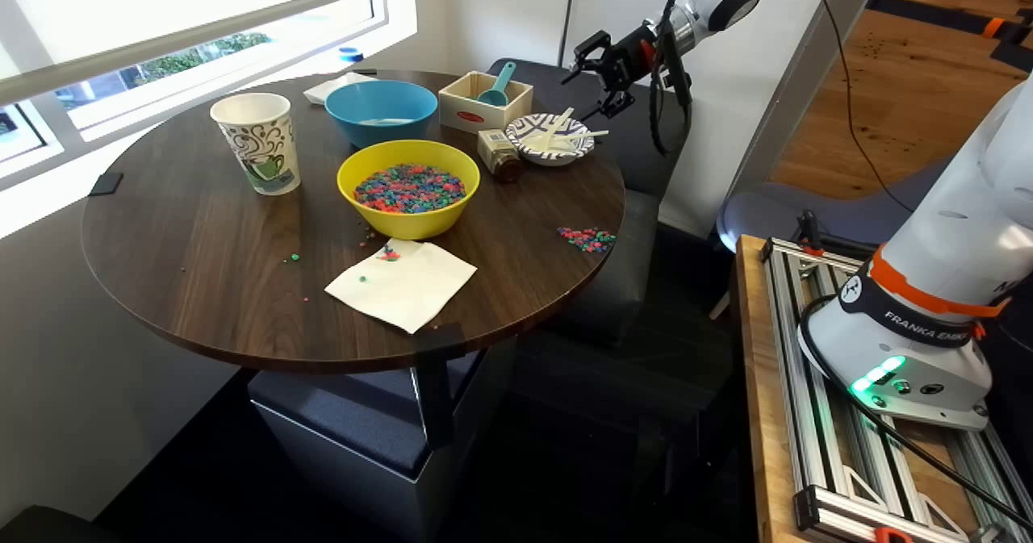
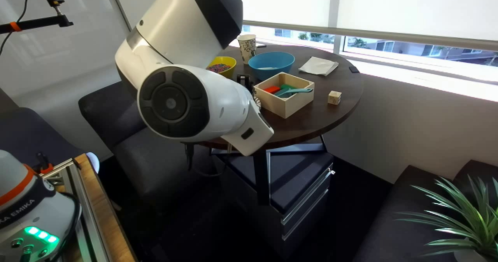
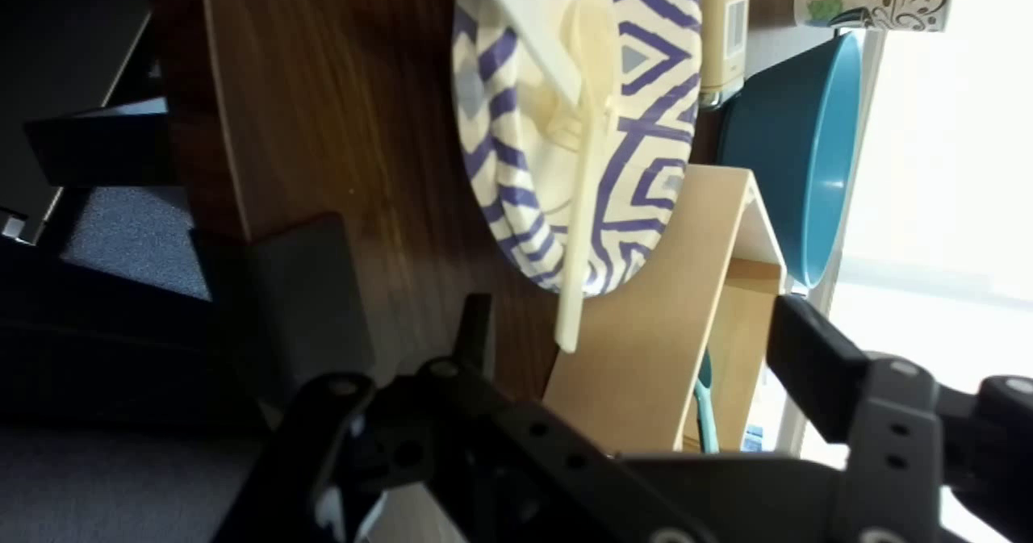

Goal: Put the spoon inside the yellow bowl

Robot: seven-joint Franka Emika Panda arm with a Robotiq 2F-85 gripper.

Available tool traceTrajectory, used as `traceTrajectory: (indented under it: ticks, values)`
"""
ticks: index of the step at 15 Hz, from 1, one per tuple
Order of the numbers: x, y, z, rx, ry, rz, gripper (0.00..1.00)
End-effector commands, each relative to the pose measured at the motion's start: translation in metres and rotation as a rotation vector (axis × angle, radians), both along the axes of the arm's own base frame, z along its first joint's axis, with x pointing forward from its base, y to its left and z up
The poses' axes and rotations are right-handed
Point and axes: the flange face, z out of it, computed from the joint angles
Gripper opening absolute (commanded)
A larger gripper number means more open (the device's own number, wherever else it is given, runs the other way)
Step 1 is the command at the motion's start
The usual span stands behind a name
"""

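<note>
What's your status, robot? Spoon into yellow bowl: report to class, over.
Pincer open, empty. Cream spoon lying in patterned bowl, not yet in yellow bowl. Possible snag: white handle overlapping spoon in wrist view.

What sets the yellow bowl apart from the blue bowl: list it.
The yellow bowl holds many small multicoloured pieces; the blue bowl shows a pale patch I can't identify. The yellow bowl stands near the napkin with stray pieces; the blue bowl stands beside the wooden box. Both are round, flared, upright and on the table.
</note>
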Motion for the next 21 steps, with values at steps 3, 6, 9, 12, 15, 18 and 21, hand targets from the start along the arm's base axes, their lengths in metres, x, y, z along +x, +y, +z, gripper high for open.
traceTrajectory:
  ticks: [3, 6, 9, 12, 15, 18, 21]
  values:
    - [-0.013, 0.000, 0.010, 0.017, -0.012, -0.050, 0.85]
    - [-0.011, 0.006, 0.006, 0.026, -0.017, -0.029, 0.82]
    - [-0.005, 0.012, 0.003, 0.014, -0.032, -0.021, 0.78]
    - [0.002, 0.017, 0.002, -0.001, -0.048, -0.022, 0.65]
    - [0.004, 0.019, -0.003, -0.030, -0.040, -0.023, 0.67]
    - [0.004, 0.020, -0.008, -0.064, -0.034, -0.042, 0.76]
    - [0.002, 0.024, -0.010, -0.085, -0.051, -0.080, 0.72]
